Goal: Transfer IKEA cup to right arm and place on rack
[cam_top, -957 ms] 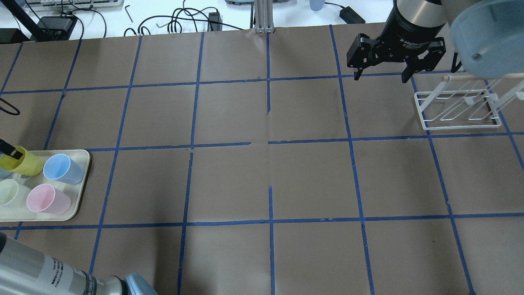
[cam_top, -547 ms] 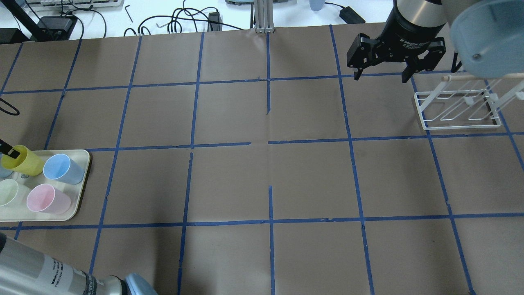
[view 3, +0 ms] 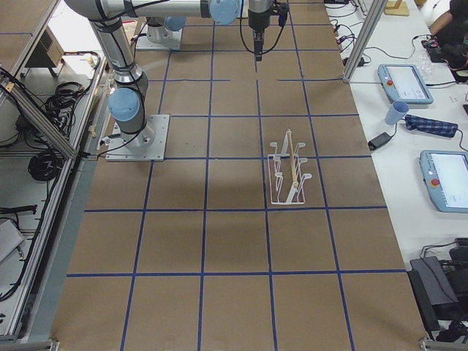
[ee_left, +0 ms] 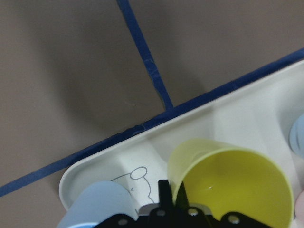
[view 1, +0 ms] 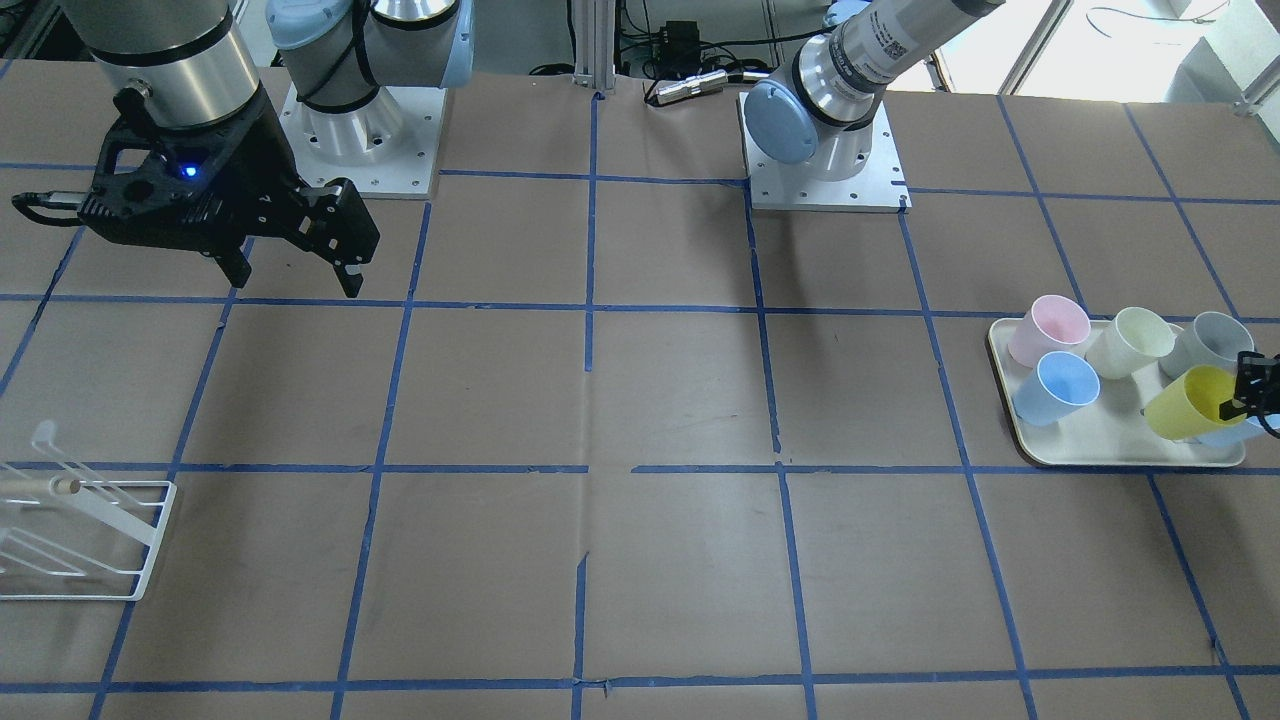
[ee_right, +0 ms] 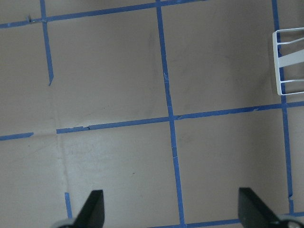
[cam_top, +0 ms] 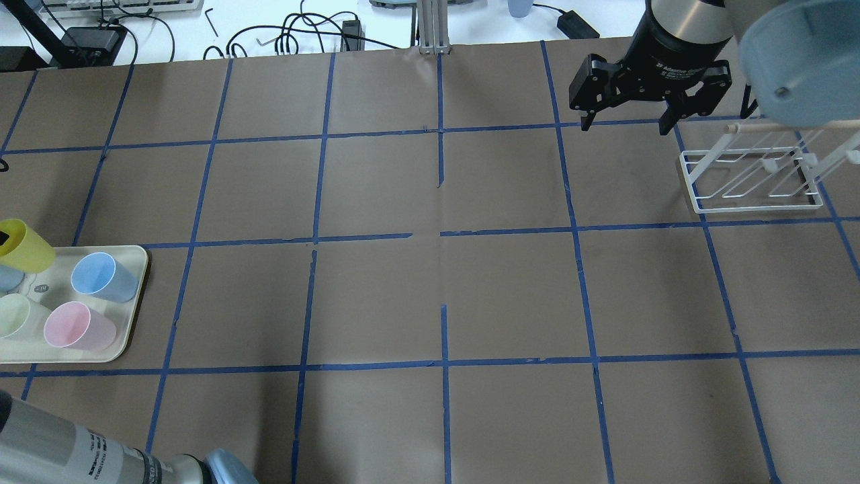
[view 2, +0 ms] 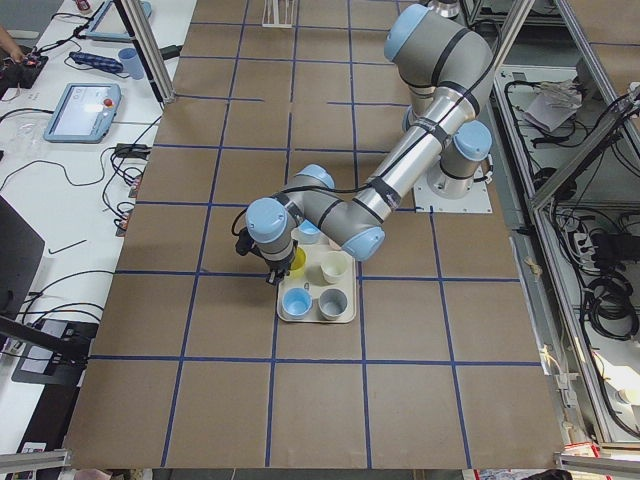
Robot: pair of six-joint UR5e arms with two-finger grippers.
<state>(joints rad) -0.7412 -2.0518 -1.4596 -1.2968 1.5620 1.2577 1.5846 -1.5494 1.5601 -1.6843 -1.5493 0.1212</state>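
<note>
Yellow IKEA cup (cam_top: 25, 245) hangs tilted over the tray (cam_top: 127, 316) at far left, its rim pinched by the left gripper (ee_left: 176, 202). Right gripper (cam_top: 625, 126) hovers wide-spread beside the rack (cam_top: 759, 208); hand-over and racking both remain.

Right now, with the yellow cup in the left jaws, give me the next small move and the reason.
Probably raise the IKEA cup clear of the tray first: the left gripper pinches its rim in its jaws, other cups crowd it, and the right gripper hangs open far across the table.
</note>
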